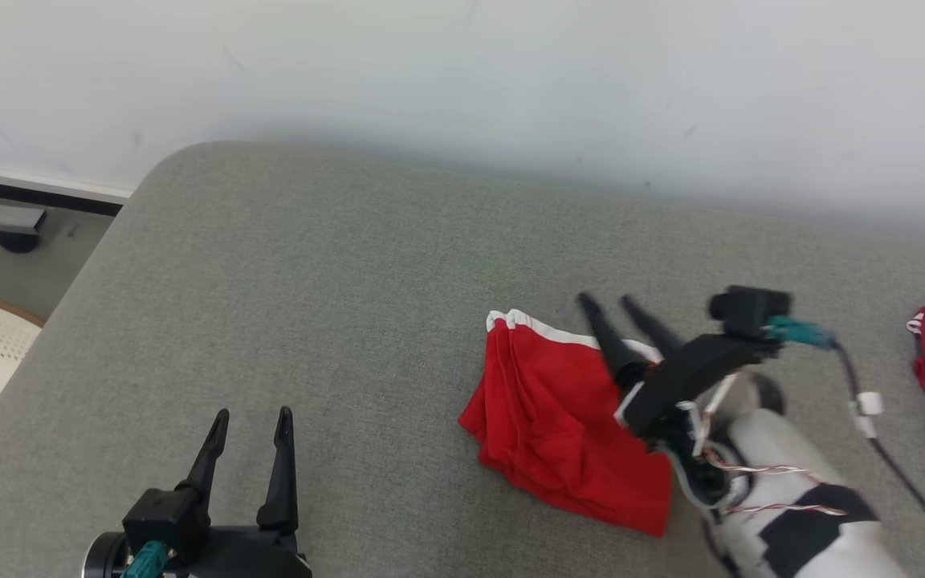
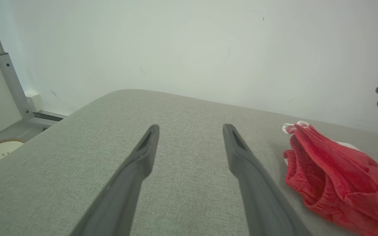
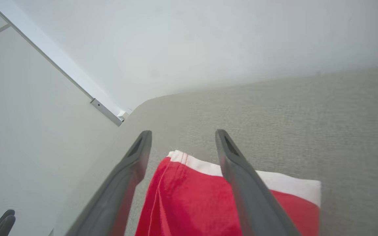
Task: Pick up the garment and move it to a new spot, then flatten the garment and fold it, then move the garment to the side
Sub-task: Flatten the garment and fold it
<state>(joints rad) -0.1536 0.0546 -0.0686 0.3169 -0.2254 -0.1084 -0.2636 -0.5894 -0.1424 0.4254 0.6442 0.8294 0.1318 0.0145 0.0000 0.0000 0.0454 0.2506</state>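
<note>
The rumpled red cloth shorts with white trim lie on the grey upholstered surface beneath the right gripper, whose fingers stand spread, holding nothing. The left gripper, also spread, is well apart. Expect light, limp cloth that drapes and bunches: pinch the white-trimmed edge.

Bright, even, diffuse light, soft shadow along the wall, wide-angle stretch in wrist views.

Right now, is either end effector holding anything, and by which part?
Nothing is held. The right end effector stands open over the red garment; the left end effector is open too.
</note>
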